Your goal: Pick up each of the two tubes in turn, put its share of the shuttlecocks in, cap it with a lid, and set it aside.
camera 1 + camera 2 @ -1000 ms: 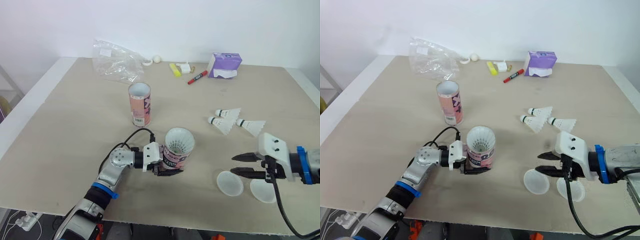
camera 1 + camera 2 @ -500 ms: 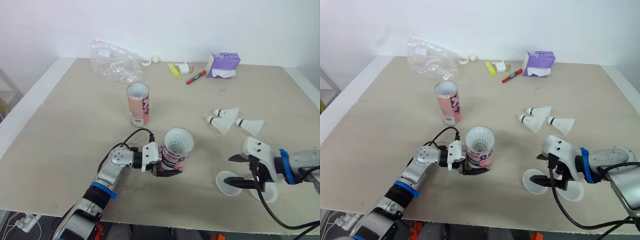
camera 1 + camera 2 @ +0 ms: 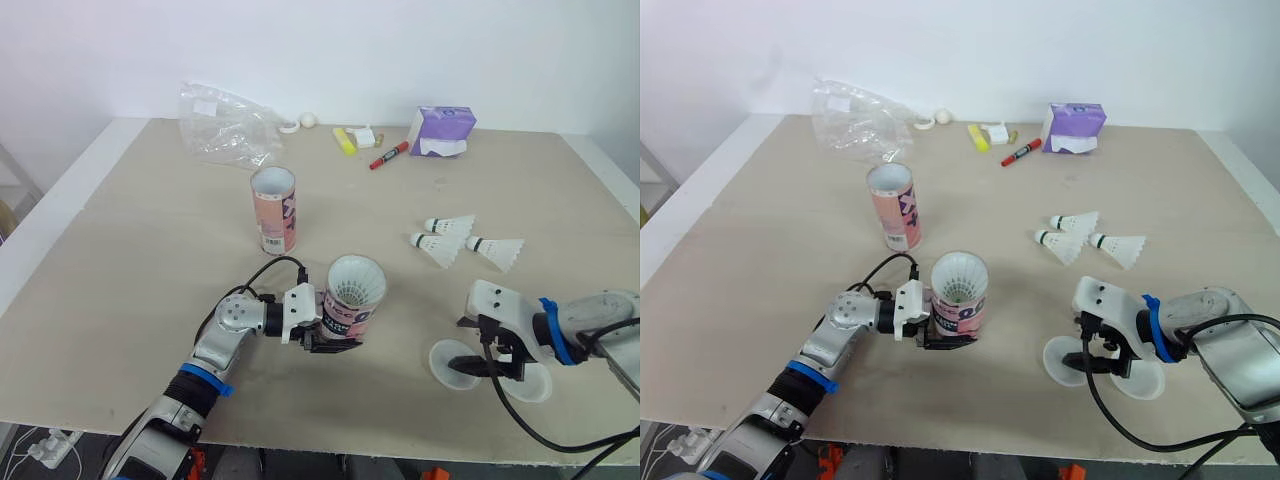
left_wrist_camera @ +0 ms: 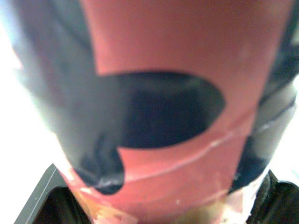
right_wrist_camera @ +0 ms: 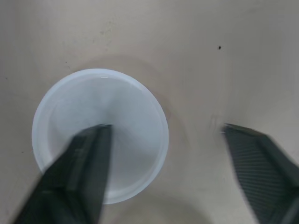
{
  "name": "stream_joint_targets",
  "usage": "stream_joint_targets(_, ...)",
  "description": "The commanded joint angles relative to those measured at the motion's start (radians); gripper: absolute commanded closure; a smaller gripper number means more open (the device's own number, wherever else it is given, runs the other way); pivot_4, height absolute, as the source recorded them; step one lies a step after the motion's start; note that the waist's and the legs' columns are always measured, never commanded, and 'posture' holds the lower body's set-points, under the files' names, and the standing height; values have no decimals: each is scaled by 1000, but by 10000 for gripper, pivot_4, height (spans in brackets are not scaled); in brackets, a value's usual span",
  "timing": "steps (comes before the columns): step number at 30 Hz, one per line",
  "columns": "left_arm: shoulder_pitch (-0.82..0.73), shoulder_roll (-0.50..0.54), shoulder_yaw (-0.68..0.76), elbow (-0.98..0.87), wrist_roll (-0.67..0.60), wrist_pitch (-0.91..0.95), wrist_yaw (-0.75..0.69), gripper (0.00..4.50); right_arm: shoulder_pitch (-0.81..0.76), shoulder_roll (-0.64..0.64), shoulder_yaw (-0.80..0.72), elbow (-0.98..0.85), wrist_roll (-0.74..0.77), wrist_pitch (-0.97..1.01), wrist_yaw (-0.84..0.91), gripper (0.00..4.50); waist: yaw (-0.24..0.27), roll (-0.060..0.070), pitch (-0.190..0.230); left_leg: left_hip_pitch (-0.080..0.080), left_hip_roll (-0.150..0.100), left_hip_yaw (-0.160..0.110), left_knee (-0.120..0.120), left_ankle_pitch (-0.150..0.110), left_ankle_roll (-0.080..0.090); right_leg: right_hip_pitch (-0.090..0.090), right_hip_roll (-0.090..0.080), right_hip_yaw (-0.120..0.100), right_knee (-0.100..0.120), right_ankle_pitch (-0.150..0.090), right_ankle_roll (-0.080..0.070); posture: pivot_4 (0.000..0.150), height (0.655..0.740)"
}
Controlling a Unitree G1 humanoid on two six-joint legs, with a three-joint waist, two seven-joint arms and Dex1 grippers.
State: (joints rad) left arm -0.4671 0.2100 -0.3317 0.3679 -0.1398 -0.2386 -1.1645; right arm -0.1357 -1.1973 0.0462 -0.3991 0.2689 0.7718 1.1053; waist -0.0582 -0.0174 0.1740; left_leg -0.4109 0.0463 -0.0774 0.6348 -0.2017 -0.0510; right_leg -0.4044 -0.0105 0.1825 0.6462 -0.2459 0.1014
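The left pincer point(image 3: 331, 339) is clenched on a tube point(image 3: 350, 312) with a shuttlecock point(image 3: 357, 283) inside. The right pincer point(image 5: 164, 130) gapes wide above a lid point(image 5: 110, 100)

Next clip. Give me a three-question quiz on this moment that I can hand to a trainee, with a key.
1. True or false: the left gripper is shut on a tube with shuttlecocks inside.
2. How many loose shuttlecocks lie on the table?
3. The open right gripper hangs over: A) a lid; B) a red marker; C) a purple box.
Key: 1 true; 2 three; 3 A.
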Motion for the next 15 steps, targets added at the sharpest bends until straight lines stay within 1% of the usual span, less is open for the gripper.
stream_joint_targets(1, 29, 17, -19, 25, 16, 17, -10, 10330, -15, -21, 26, -9, -28, -3, -3, 22960, 0, 0, 0, 0, 0, 0, 0, 0, 0, 0, 0, 0, 0, 0, 0, 1500, 7400)
stream_joint_targets(2, 29, 17, -18, 27, 16, 16, -10, 10330, -18, -22, 29, -12, -28, 0, -3, 26715, -1, -1, 0, 0, 0, 0, 0, 0, 0, 0, 0, 0, 0, 0, 0, 1500, 7400)
stream_joint_targets(3, 27, 17, -18, 30, 17, 16, -9, 10330, -21, -23, 32, -14, -29, 0, -2, 31978, -1, -1, 0, 1, 0, 0, 0, 0, 0, 0, 0, 0, 0, 0, 0, 1500, 7400)
stream_joint_targets(4, 26, 17, -18, 33, 17, 15, -9, 10330, -22, -28, 35, -19, -31, 0, -1, 35553, -1, -1, 0, 1, 0, 0, 0, 0, 0, 1, 0, 0, 0, 0, 0, 1500, 7400)
stream_joint_targets(5, 25, 17, -18, 35, 18, 15, -8, 10330, -22, -31, 36, -23, -33, 1, 1, 42773, -1, -1, 0, 1, 0, 0, 0, 0, 0, 1, 0, 0, 0, 0, 0, 1500, 7400)
stream_joint_targets(6, 24, 18, -18, 36, 19, 14, -8, 10330, -21, -32, 35, -26, -33, 2, 0, 44503, -1, -1, 0, 1, 0, 0, 0, 0, 0, 1, 0, 0, 0, 0, 0, 1500, 7400)
stream_joint_targets(10, 20, 17, -18, 45, 21, 11, -9, 10330, -24, -28, 22, -44, -32, -14, -5, 44503, -1, 0, 0, 1, 0, 0, 0, 0, 0, 1, 0, 0, 0, 0, 0, 1500, 7400)
stream_joint_targets(14, 14, 16, -18, 54, 21, 9, -9, 10330, -81, -12, -41, -70, 20, -68, 22, 44503, -2, 1, -1, 1, 0, 0, 0, 0, 0, 1, 0, 0, 0, 0, 0, 1500, 7400)
stream_joint_targets(15, 12, 15, -18, 56, 22, 9, -9, 10330, -117, -6, -70, -75, 46, -63, 25, 44503, -2, 1, -1, 1, 0, 1, 0, 0, 0, 0, 0, 0, 0, 0, 0, 1500, 7400)
